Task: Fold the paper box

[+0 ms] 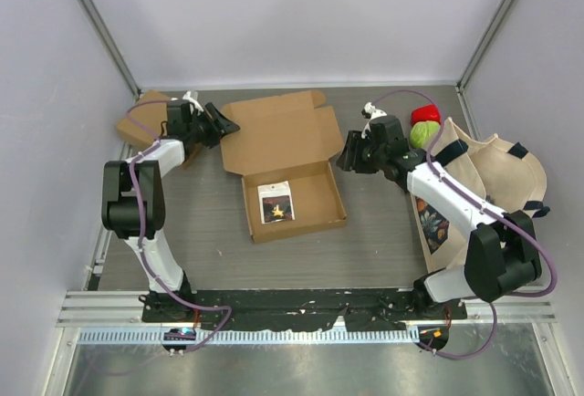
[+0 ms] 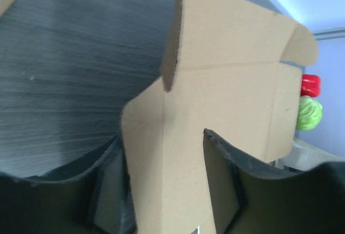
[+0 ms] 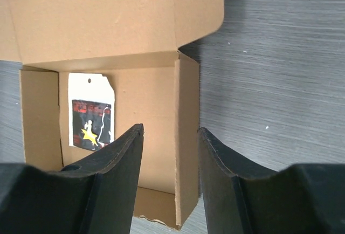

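The brown paper box (image 1: pixel 297 197) lies open on the dark table, its lid (image 1: pixel 278 136) laid flat behind the tray. A white card with a dark picture (image 1: pixel 276 203) lies inside the tray. My left gripper (image 1: pixel 224 127) is at the lid's left edge; in the left wrist view its open fingers straddle the lid's side flap (image 2: pixel 161 153), and the gripper (image 2: pixel 161 137) holds nothing. My right gripper (image 1: pixel 345 161) is open, its fingers either side of the tray's right wall (image 3: pixel 186 137), one finger (image 3: pixel 121 158) over the tray. The card (image 3: pixel 90 110) shows there too.
A red toy (image 1: pixel 424 114) and a green one (image 1: pixel 421 134) sit at the back right beside a beige bag (image 1: pixel 497 172). Another piece of cardboard (image 1: pixel 144 119) lies at the back left. The enclosure's white walls stand on three sides.
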Controlling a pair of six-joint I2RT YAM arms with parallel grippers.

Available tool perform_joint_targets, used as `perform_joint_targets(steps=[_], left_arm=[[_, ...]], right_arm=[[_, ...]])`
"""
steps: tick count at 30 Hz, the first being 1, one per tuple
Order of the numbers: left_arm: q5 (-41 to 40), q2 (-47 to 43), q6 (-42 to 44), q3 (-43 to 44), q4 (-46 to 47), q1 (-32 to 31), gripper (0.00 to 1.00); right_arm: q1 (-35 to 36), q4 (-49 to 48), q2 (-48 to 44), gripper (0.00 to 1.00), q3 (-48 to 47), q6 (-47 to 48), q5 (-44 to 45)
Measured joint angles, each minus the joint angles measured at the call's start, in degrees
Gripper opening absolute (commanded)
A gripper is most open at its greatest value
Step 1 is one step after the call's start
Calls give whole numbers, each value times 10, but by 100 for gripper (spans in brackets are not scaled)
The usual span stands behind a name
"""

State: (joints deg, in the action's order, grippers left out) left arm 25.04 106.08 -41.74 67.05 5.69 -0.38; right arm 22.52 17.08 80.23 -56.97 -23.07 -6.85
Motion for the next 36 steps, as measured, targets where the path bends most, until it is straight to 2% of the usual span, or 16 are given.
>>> perform_joint_targets(steps=[5, 6, 9, 12, 16, 22, 36], left_arm=[[37, 5, -16, 5, 49, 0, 28], [43, 5, -17, 5, 61, 0, 22], [57, -7, -15, -2, 87, 0, 20], [76, -31, -13, -12, 105, -2, 14], [103, -68, -9, -25, 134, -8, 14], [122, -110, 0, -40, 149, -18, 8], [130, -126, 0, -68, 155, -19, 5]], right_arm=[[-10, -1, 12, 50, -20, -5, -20], [-14, 0, 16, 57, -26, -10, -28], [-34, 0, 27, 69, -49, -27, -49], [-55, -2, 39, 72, -86, -29, -54], [-88, -20, 70, 74, -159, -10, -69], [-107, -39, 122, 74, -242, 70, -75], [-106, -47, 217, 71, -352, 191, -101]])
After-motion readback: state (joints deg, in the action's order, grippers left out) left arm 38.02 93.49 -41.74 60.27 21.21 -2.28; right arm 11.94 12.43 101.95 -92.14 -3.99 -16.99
